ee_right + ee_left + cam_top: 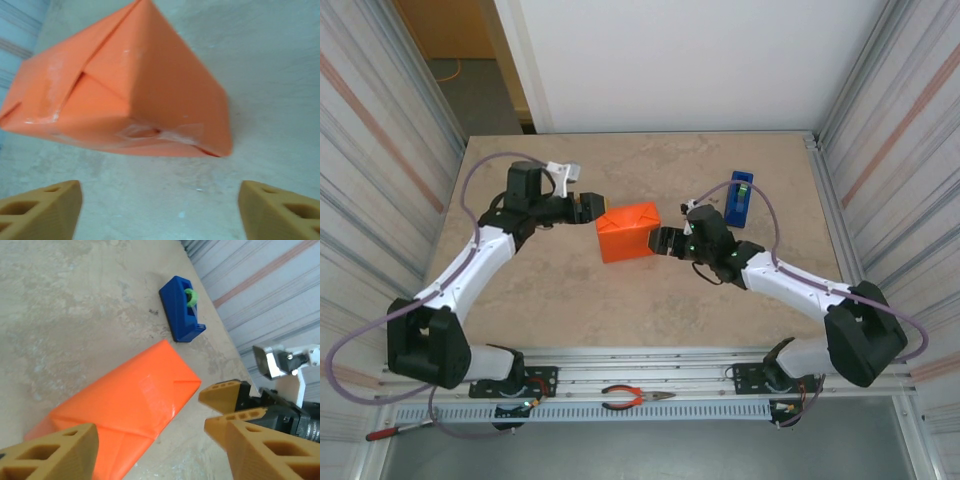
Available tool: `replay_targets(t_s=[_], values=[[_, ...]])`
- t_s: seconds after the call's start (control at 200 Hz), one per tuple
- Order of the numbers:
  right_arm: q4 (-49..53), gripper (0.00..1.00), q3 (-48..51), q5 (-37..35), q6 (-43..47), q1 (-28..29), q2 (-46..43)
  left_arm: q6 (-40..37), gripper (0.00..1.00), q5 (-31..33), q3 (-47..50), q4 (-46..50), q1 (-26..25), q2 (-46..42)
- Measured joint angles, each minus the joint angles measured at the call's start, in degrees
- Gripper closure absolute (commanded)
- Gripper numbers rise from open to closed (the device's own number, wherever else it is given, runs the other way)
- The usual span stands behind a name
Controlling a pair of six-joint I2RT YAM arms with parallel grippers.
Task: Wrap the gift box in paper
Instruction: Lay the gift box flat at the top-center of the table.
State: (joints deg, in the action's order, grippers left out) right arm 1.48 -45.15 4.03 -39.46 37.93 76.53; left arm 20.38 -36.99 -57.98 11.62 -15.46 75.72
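Small orange paper-wrapped gift box [628, 231] sits mid beige tabletop [550, 290] between left gripper [588, 208] and right gripper [665, 242], both gaping wide and empty; looks light, stiff-edged, slick where taped, so I'd pinch its flat opposite sides.

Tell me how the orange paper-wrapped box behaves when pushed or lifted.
The orange paper-wrapped box stands on a narrow end, so it could tip over on the beige tabletop if pushed high up. Its smooth paper skin may slip when gripped. The taped end folds look crinkled, so a hard squeeze there could dent or tear them.
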Motion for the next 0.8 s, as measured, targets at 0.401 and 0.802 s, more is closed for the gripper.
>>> replay_targets(t_s=[0.401,0.802], values=[[8.2,0.01,-1.0,3.4,4.0,-5.3,2.0,0.6,0.01,10.1,14.7,-0.4,0.0,-10.3],[7.0,0.00,-0.9,6.4,4.6,-5.0,3.9,3.5,0.01,18.3,25.4,-8.2,-7.1,-10.4]])
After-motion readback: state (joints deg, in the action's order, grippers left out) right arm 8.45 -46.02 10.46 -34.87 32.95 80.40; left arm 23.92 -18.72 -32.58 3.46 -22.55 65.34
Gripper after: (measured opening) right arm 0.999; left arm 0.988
